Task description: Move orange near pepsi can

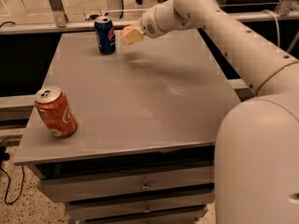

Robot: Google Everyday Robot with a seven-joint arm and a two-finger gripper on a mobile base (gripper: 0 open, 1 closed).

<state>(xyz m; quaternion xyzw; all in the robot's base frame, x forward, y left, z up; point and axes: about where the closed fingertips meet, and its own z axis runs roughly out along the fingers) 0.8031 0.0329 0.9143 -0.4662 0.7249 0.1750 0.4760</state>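
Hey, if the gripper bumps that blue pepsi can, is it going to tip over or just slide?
The pepsi can stands upright, tall and narrow, so a high knock would probably tip it. A low push may slide it on the smooth table. The gripper hovers close beside it.

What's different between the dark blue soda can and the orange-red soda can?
The dark blue soda can carries a round red-white-blue logo; the orange-red soda can has white markings. The blue can stands at the far side of the grey table, the orange-red one near its front left corner. The robot's hand hovers just beside the blue can, far from the orange-red one. Both have silver tops.
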